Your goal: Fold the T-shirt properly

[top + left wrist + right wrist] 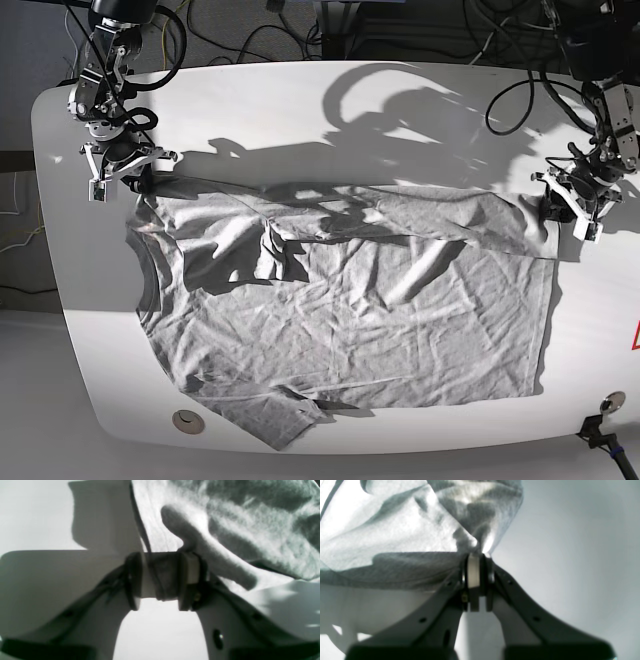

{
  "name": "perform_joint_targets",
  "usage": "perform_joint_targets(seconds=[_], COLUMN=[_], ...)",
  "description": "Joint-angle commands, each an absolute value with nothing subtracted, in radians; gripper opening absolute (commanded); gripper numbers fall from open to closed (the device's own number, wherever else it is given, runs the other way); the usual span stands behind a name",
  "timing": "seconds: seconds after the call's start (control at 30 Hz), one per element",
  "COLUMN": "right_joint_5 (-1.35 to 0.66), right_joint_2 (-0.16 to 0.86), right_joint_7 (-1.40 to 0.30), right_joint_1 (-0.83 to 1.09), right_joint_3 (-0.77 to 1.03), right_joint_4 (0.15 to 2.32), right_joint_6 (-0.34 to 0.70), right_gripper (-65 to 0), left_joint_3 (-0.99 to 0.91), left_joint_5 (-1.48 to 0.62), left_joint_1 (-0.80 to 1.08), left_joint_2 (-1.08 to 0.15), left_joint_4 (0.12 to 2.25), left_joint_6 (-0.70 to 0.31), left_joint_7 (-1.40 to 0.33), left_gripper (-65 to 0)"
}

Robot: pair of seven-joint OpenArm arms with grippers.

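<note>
The grey T-shirt [350,300] lies spread and wrinkled on the white table [300,100], its far edge partly folded over. In the base view my right gripper [135,175] is at the shirt's far left corner. The right wrist view shows this gripper [477,562] shut on a pinch of T-shirt [395,530] cloth. My left gripper [557,205] is at the far right corner. In the left wrist view it [160,562] has an edge of the T-shirt [250,517] between its still-open jaws.
Cables [300,30] run along the table's back edge. A small round disc [187,421] sits near the front left edge. A small black fitting [600,428] stands at the front right. Both arms cast long shadows on the far half of the table.
</note>
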State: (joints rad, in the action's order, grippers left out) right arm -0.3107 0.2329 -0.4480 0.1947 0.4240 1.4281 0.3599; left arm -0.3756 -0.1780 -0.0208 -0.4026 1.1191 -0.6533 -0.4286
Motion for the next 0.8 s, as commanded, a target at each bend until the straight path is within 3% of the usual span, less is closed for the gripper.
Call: perform_joint_targets(seconds=[0.0, 0.33, 0.77], right_joint_5=[-0.277, -0.277, -0.278], right_joint_2=[0.242, 0.22, 0.211], right_joint_7=[-0.507, -0.513, -0.515], right_joint_1=[0.2, 0.269, 0.625], right_joint_3=[0.423, 0.423, 0.458], right_joint_4=[1.428, 1.504, 1.744], right_joint_6=[0.351, 0.377, 0.375], right_gripper=[-65.0, -65.0, -65.0], left_joint_3=[-0.377, -0.38, -0.42], left_joint_5=[-0.159, -0.159, -0.16], left_joint_1=[-0.027, 0.056, 0.437], left_joint_2=[-0.417, -0.42, -0.418], left_joint_4=[1.124, 1.155, 1.44], left_joint_6=[-0.651, -0.654, -0.654], left_joint_7=[-0.45, -0.458, -0.458], left_gripper=[-63.4, -65.0, -65.0])
